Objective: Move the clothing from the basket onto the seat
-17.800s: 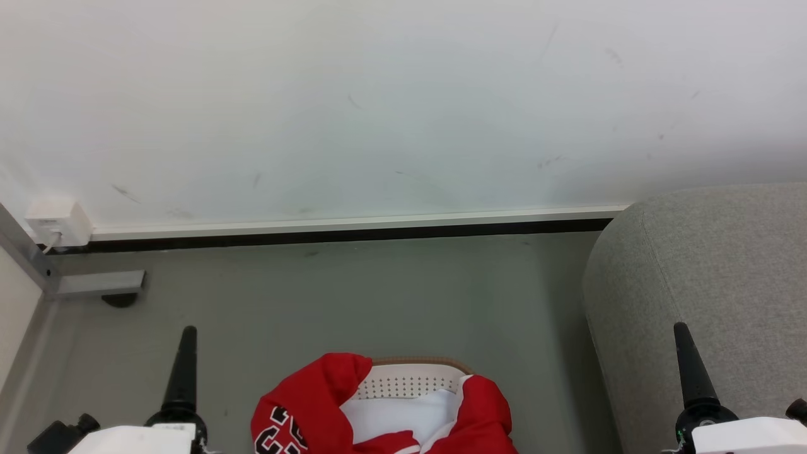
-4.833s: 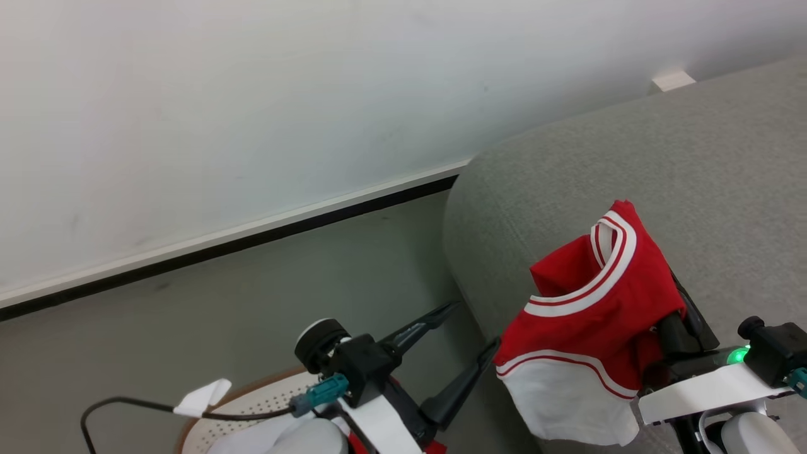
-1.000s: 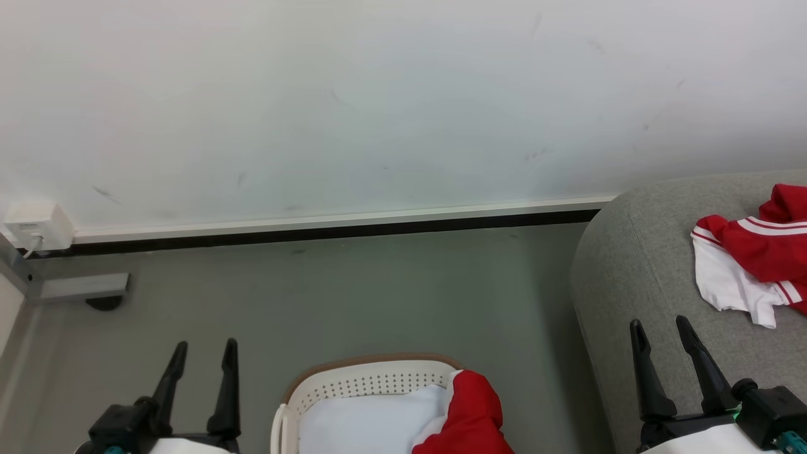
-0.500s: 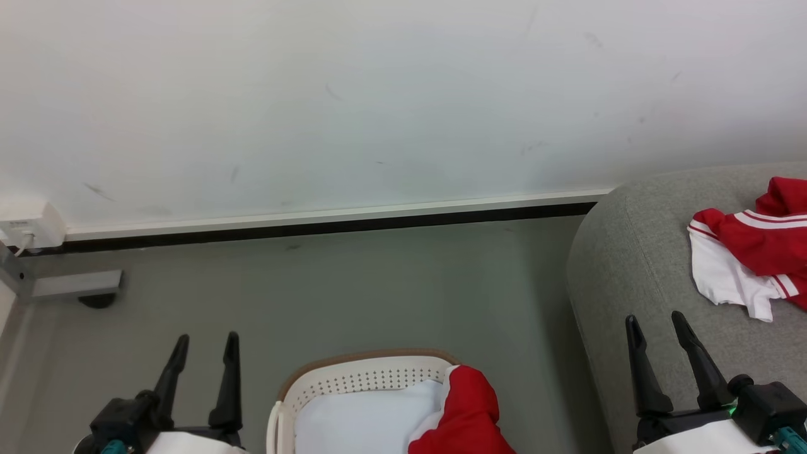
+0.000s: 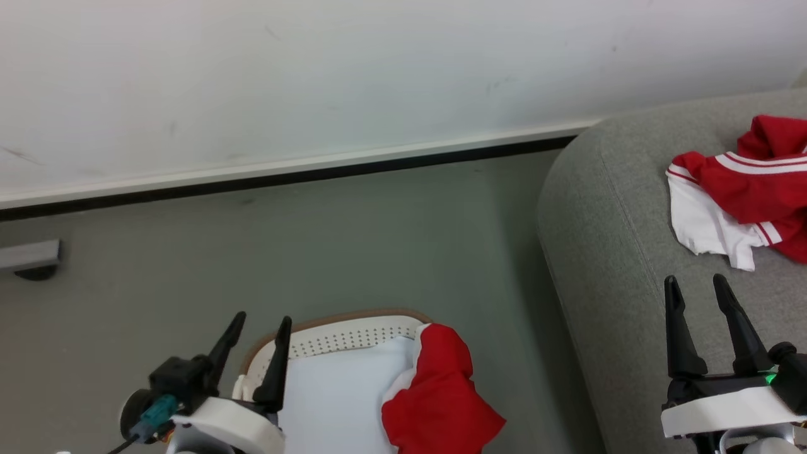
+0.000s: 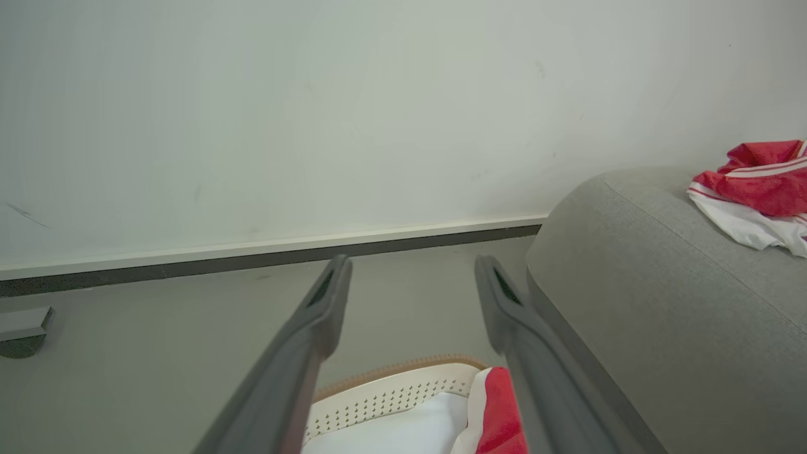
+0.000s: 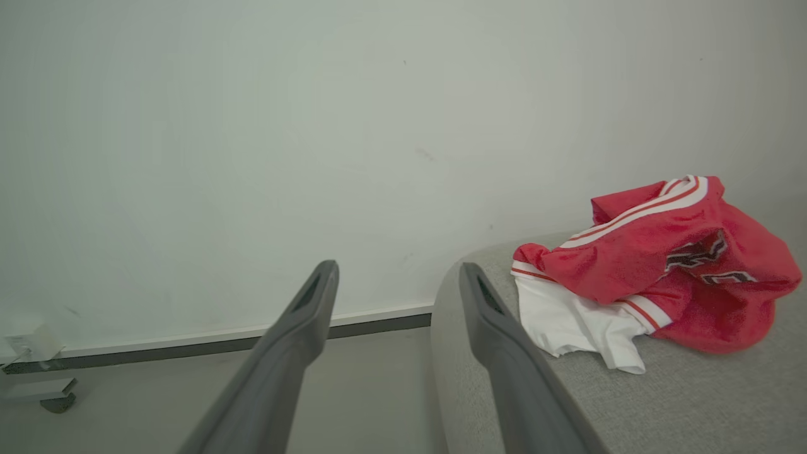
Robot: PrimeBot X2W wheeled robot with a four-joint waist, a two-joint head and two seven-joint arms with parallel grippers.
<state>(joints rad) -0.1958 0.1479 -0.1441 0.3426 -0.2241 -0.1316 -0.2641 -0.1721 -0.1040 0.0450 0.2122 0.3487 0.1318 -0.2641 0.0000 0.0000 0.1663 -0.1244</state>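
Note:
One piece of red-and-white clothing point(image 5: 744, 189) point(image 7: 656, 271) point(image 6: 756, 189) lies crumpled on the grey seat point(image 5: 618, 208) at the right. Another red piece point(image 5: 438, 394) point(image 6: 501, 416) hangs over the right wall of the white basket point(image 5: 340, 337) point(image 6: 391, 394), beside a pale pad point(image 5: 340, 397). My left gripper point(image 5: 261, 328) point(image 6: 410, 284) stands open over the basket's left rim, empty. Above the seat's front part, short of the clothing there, my right gripper point(image 5: 696, 290) point(image 7: 397, 284) is open and empty.
Grey floor point(image 5: 347, 233) stretches between the basket and the white wall with its dark skirting point(image 5: 284, 173). A grey metal foot point(image 5: 28, 258) sits at the far left of the floor. The seat's rounded edge stands close to the basket's right side.
The head view has shifted and tilted, so the seat and basket sit higher and further left. My left gripper has come rightward over the basket's left rim. Both grippers stay open.

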